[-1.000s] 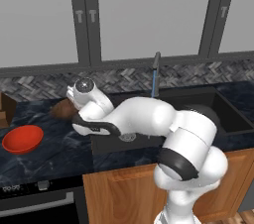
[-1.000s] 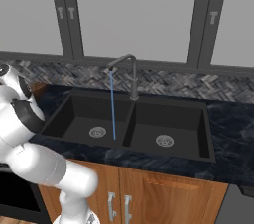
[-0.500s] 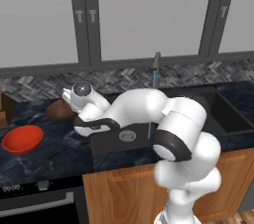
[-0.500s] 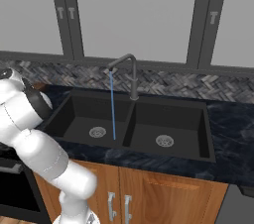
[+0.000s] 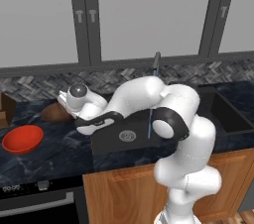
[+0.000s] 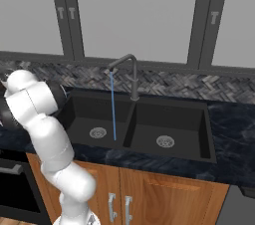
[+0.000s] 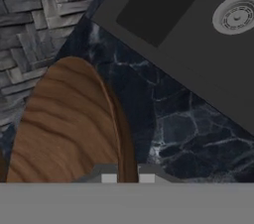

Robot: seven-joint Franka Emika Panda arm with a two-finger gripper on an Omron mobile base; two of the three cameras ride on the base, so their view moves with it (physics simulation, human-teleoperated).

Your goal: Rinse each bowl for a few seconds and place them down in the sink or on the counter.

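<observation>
Seemingly, the gripper [image 7: 127,176] was pinched shut on the wooden bowl [image 7: 69,124]'s rim, left of the sink [image 5: 124,136] over the counter [image 7: 163,124]; stiff and light, its thin rim suited gripping.

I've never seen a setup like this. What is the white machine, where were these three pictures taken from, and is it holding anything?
It is a white robot arm in a computer-rendered kitchen. Two pictures come from cameras behind it, on its left and right; the third looks along its gripper. The gripper is shut on the rim of a brown wood-grained bowl, beside the grey herringbone backsplash. A glossy red bowl sits on the dark marbled counter. Water runs from the dark faucet into the left basin of the matte black double sink.
</observation>
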